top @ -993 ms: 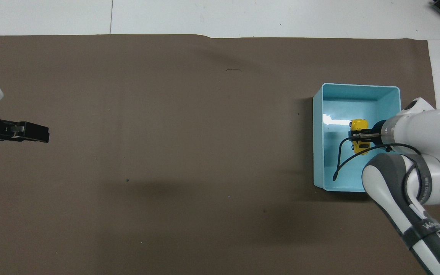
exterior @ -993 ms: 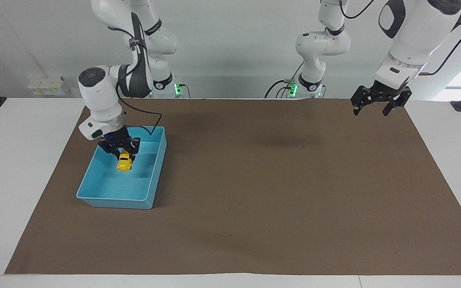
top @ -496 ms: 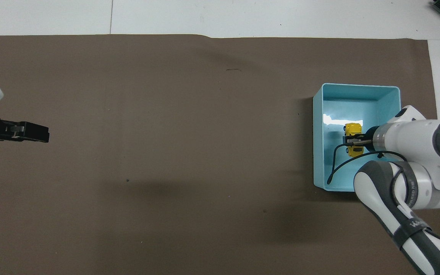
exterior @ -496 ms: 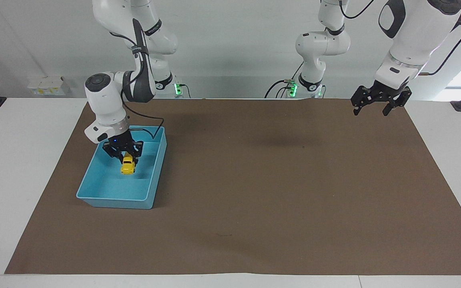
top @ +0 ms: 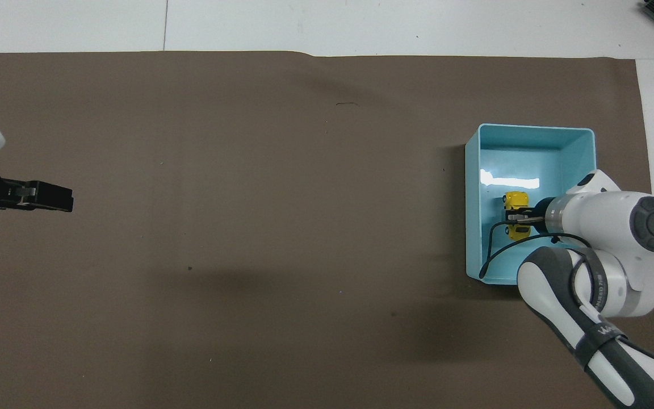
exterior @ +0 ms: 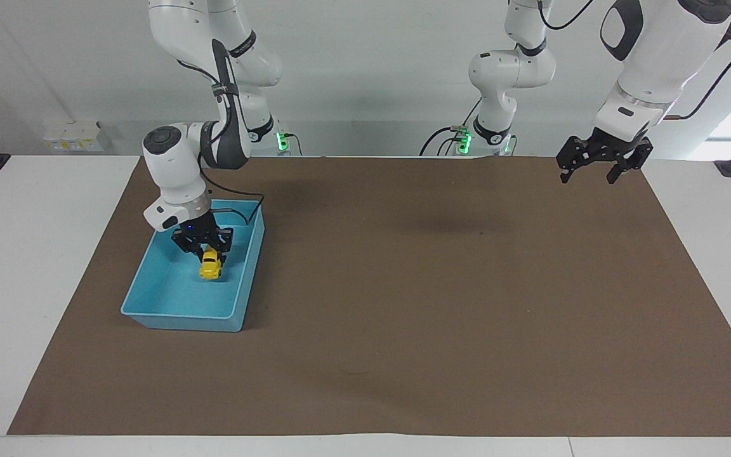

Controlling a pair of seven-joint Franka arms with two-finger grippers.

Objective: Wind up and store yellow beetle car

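gripping the yellow beetle car [exterior: 211, 267] inside the blue tray [exterior: 150, 303], right hand [exterior: 204, 249] points down; left hand [exterior: 602, 165] waits, fingers spread.

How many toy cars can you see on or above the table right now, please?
1. The yellow beetle car is held in the right tool, inside the blue tray at the right arm's end of the table. Nothing suggests another is hidden.

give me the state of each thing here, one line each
yellow beetle car: gripped by the right pincer, inside the blue tray, nose tipped down
blue tray: flat on the brown mat, open-topped, holding only the car
right pincer: shut on the car, down inside the tray
left pincer: open, empty, waiting above the mat's edge
brown mat: spread flat on the table
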